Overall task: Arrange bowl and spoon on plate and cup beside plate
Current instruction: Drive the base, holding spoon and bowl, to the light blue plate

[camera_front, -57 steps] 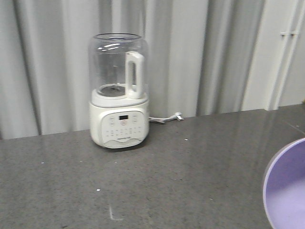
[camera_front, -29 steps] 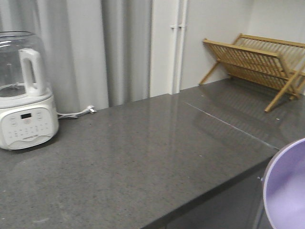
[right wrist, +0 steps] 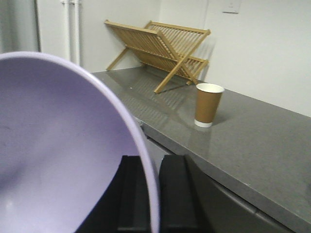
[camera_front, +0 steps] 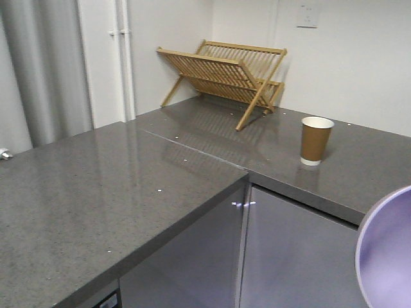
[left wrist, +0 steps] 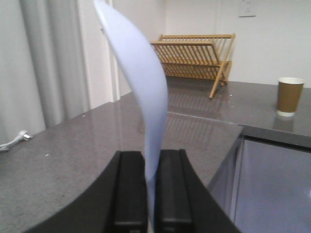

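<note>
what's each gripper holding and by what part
Left gripper pinches what looks like the plate by its edge; right gripper pinches the bowl by its rim.

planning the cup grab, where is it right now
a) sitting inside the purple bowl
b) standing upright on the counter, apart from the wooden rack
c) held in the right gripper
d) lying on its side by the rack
B: the cup stands upright on the grey counter, clear of the wooden rack, while the right gripper is closed on the bowl, not the cup.

The cup (camera_front: 316, 140) stands on the counter's (camera_front: 96, 205) right stretch. The drying rack (camera_front: 221, 74) sits behind it, leftward — against the wall (camera_front: 359, 64).
</note>
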Robot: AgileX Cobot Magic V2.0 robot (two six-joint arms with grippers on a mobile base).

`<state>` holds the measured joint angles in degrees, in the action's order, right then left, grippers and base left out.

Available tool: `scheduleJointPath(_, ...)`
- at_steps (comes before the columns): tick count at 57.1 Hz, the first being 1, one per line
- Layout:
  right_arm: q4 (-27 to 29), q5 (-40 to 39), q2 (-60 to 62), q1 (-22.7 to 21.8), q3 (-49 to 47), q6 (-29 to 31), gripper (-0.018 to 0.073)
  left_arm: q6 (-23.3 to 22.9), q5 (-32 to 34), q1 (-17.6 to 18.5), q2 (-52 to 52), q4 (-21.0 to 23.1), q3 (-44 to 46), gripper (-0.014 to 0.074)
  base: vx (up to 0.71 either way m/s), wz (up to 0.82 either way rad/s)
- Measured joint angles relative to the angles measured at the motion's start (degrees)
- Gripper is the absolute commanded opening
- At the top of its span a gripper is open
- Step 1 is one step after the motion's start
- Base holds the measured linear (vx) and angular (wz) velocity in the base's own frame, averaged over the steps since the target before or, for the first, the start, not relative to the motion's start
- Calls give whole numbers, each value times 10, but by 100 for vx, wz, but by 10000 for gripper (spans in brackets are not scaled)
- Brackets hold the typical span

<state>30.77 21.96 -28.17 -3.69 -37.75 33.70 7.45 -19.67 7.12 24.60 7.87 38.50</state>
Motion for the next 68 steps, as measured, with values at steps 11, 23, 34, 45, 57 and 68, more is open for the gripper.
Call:
scheduleJointPath(11,0,0,0,0,0,0,-9,0,0,0,0,0,0,-6,-8,-43)
scheduleJointPath(23,0,0,0,0,0,0,-9,0,0,0,0,0,0,-6,-3,-46)
scheduleJointPath(34,0,0,0,0,0,0,-9,0,0,0,0,0,0,-6,2,-57)
scheduleJointPath(45,0,0,0,0,0,0,-9,0,0,0,0,0,0,-6,9,-59)
scheduleJointPath(57,0,1,0,0,0,0,-9,0,-1,0,0,0,0,-6,15,-48)
scheduleJointPath(68,0,1,0,0,0,0,-9,0,-1,0,0,0,0,-6,19,-35)
